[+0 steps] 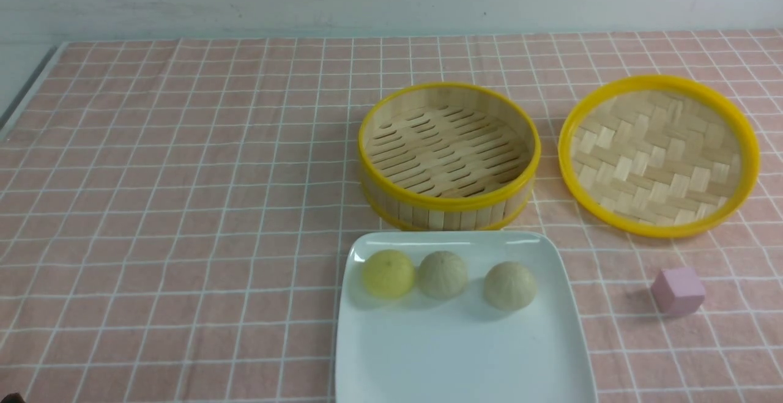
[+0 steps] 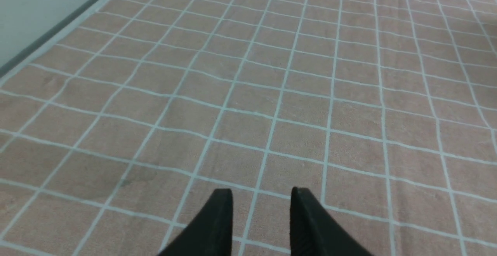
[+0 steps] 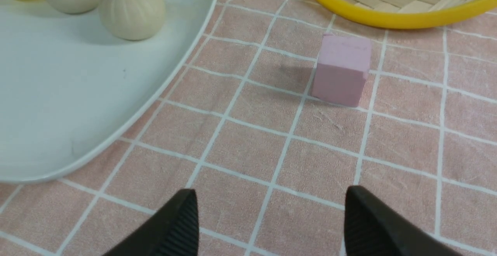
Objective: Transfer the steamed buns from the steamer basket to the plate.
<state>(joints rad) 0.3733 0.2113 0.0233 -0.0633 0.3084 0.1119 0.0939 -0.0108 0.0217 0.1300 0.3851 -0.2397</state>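
The left end effector [image 2: 261, 194], its two dark fingertips [image 2: 223, 199] parted with bare space between them, hangs over a counter [image 2: 271, 93] draped in a pink cloth [image 2: 349, 151] checked with pale lines. Beyond one edge of the cloth lies a dark strip [image 2: 58, 30], and past the strip, farther from the cloth, a smooth pale surface [image 2: 42, 7].
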